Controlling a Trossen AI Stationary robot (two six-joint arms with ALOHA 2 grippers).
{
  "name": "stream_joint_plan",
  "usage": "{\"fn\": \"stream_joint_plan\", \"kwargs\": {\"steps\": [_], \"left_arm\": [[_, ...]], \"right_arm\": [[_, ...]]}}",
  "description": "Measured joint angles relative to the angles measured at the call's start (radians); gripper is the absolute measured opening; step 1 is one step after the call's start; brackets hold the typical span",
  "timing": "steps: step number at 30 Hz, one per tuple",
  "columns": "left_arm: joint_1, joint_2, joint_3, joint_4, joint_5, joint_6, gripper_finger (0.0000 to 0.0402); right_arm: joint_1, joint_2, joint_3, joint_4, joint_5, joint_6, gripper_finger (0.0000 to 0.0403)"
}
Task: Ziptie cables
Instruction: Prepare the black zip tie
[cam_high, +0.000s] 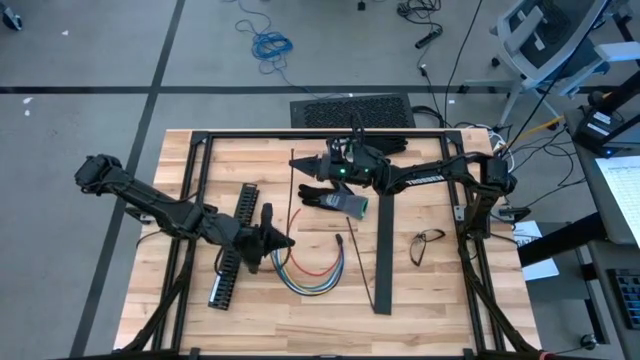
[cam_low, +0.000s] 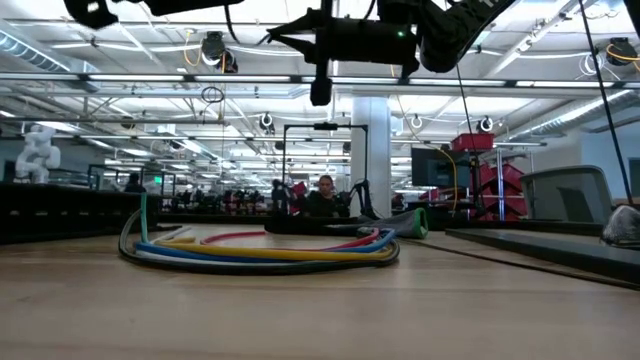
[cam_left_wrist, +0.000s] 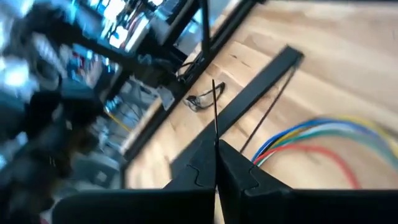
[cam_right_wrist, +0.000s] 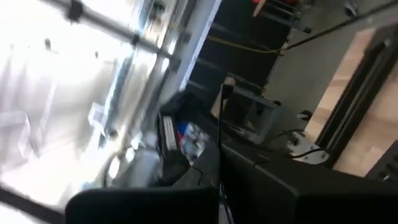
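High view: the looped bundle of thin red, yellow, blue and green cables lies unbound on the wooden desk; both jaws are clenched on thin black zipties (threading remains).

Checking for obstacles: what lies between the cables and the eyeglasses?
A long black strip lies between the cables and eyeglasses, seen in the high view.

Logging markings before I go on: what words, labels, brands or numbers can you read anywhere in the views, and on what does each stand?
"TROSSEN" in white letters, only just legible, along the right arm's forearm, in the high view.
Papers at the table's right edge: any print is too small to read.
Low view and both wrist views: no readable text.
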Motion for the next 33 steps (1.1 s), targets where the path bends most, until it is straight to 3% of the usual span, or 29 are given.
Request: {"fn": "stream_joint_plan", "kwargs": {"steps": [4,10,16,20,25,29,33], "left_arm": [[0.039,-0.009,0.000,0.009,0.042,-0.295,0.0002],[0.110,-0.010,0.000,0.075,0.073,-0.865,0.0001],[0.145,-0.010,-0.021,0.080,0.037,-1.166,0.0001],[0.147,-0.041,-0.053,0.099,-0.070,-1.305,0.0001],[0.159,-0.077,-0.112,0.297,-0.211,-1.342,0.0000],[0.201,-0.071,-0.124,0.365,-0.214,-1.429,0.0000],[0.241,-0.066,-0.124,0.363,-0.142,-1.513,0.0000]], "right_arm": [[-0.002,0.000,0.000,0.000,-0.082,-0.238,0.0000],[-0.002,0.000,0.000,-0.001,-0.181,-0.530,0.0000],[-0.003,-0.013,0.000,-0.017,-0.198,-0.756,0.0000],[-0.008,-0.044,0.000,-0.090,-0.199,-0.884,0.0000],[-0.036,-0.096,0.000,-0.219,-0.188,-0.993,0.0000],[-0.053,-0.102,0.000,-0.195,-0.185,-1.028,0.0000],[-0.055,-0.103,0.000,-0.284,-0.197,-1.220,0.0000]]}}
